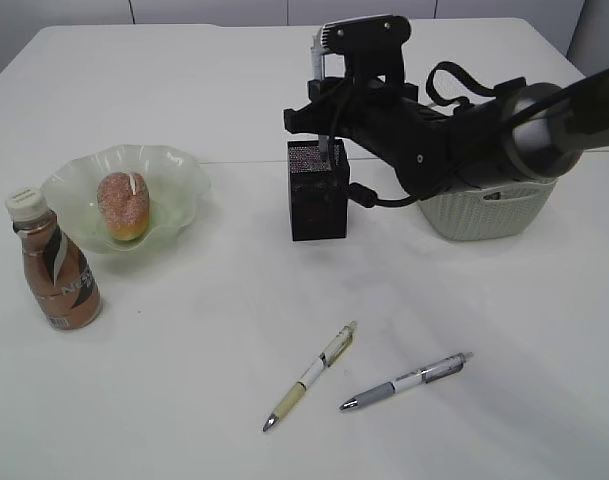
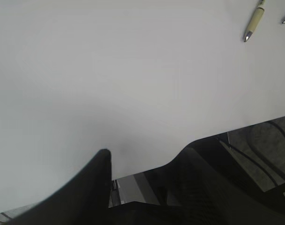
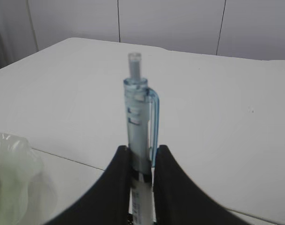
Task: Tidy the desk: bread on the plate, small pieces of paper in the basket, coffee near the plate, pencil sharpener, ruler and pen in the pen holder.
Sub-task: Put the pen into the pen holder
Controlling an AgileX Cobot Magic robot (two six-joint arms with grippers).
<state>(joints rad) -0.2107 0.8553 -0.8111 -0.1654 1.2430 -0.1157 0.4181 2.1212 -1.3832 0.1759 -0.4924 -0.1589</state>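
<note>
**Right gripper holds a pen over the holder**

The right gripper (image 3: 141,161) is clenched on a blue pen (image 3: 138,117), upright, its tip at the black holder (image 1: 317,190). The left gripper (image 2: 142,161) stands released above the bare table (image 2: 109,70). Bread (image 1: 123,205) lies on the plate (image 1: 179,170); coffee (image 1: 56,265) is just beside. Two pens (image 1: 309,377) (image 1: 409,380) lie on the table. The basket (image 1: 489,210) is behind the arm.
</note>
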